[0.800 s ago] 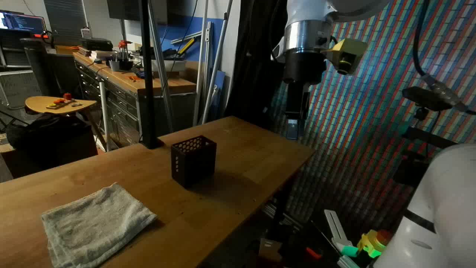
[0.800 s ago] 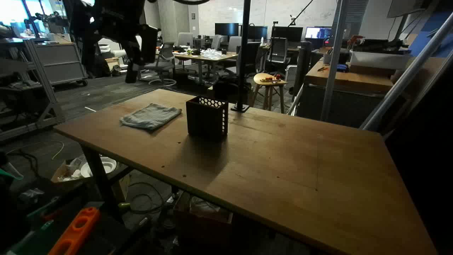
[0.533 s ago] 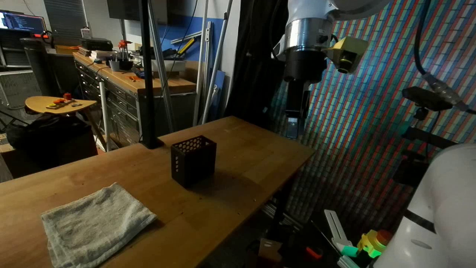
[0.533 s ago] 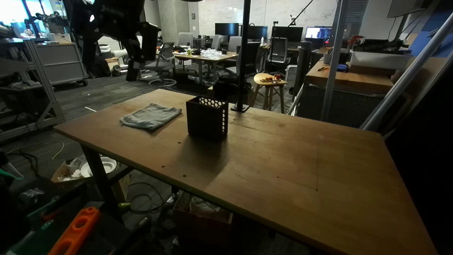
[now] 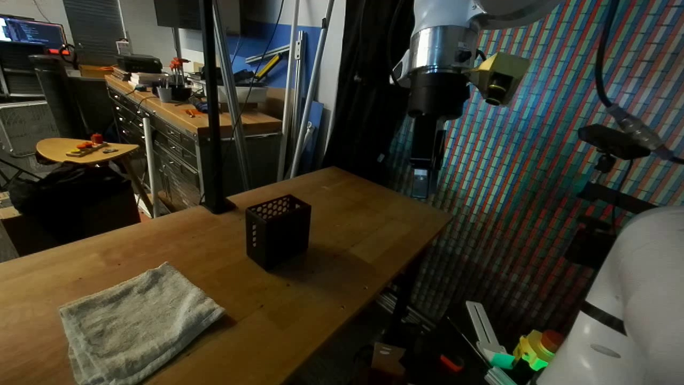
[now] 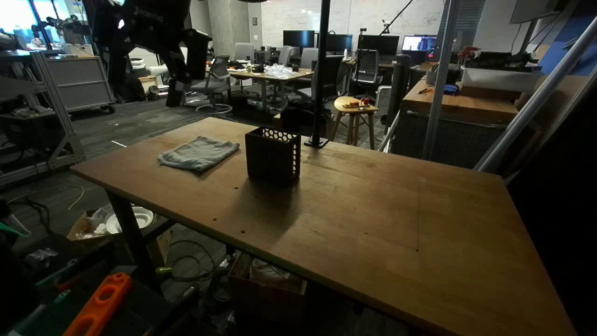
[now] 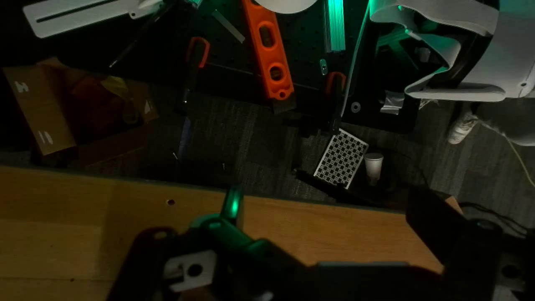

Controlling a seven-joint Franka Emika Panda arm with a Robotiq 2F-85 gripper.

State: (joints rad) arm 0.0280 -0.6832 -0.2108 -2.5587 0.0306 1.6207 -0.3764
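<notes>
Reference: wooden table (image 6: 387,200), dimly lit on my feeds. Well beyond it, in an exterior view, I note a bright patch that looks like a window (image 6: 18,16). Dark grey carpet (image 6: 135,117) extends past the table to a desk (image 6: 298,73), office chairs (image 6: 220,67), a row of monitors (image 6: 298,38) and, behind these, a whiteboard (image 6: 303,21) with faint writing. A wooden stool (image 6: 344,101) stands nearer the table than the desk does. In both exterior views I see a wood-topped workbench (image 5: 230,125) beyond the table, a blue panel (image 5: 262,40) behind it. Close by one table end: black drape (image 5: 363,117), then a backdrop (image 5: 534,176) of slanting coloured bands.
</notes>
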